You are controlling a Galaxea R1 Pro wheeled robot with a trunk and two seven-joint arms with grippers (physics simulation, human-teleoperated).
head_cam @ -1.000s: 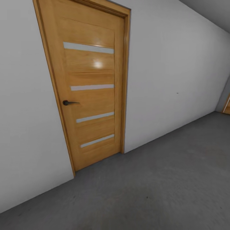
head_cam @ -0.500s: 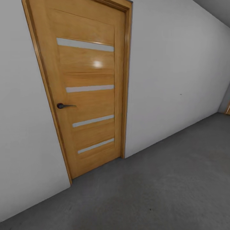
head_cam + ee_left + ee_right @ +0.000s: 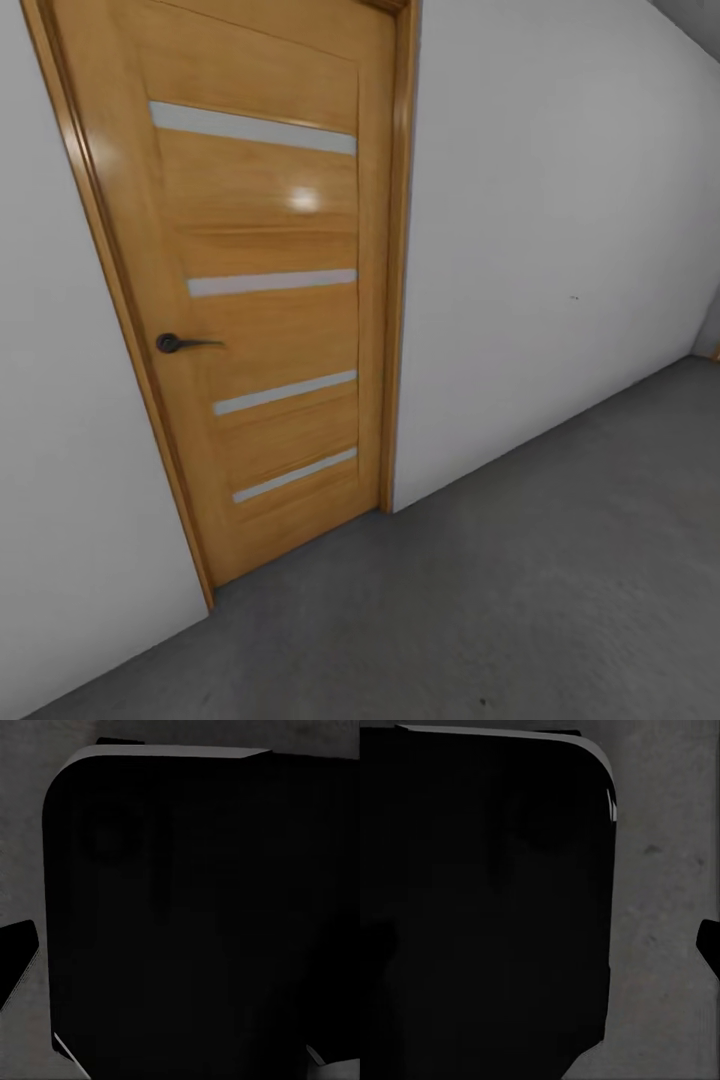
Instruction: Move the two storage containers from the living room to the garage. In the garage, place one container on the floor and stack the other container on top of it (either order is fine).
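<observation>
The head view faces a shut orange wooden door (image 3: 270, 290) set in a matching frame, with four pale horizontal strips across its panel and a dark lever handle (image 3: 178, 343) at its left edge. Plain white-grey walls (image 3: 550, 230) stand on both sides of the door, and the dark grey mottled concrete floor (image 3: 520, 600) runs along their foot and off toward the right. At the far right edge, where the wall ends, a small sliver of orange is too small to identify. Each wrist view looks onto a large black rounded-cornered body (image 3: 195, 915) over the same grey concrete (image 3: 660, 915), with small dark parts at the picture edges. I cannot tell how either pincer stands, wide or narrow. I cannot tell where the storage containers are.
</observation>
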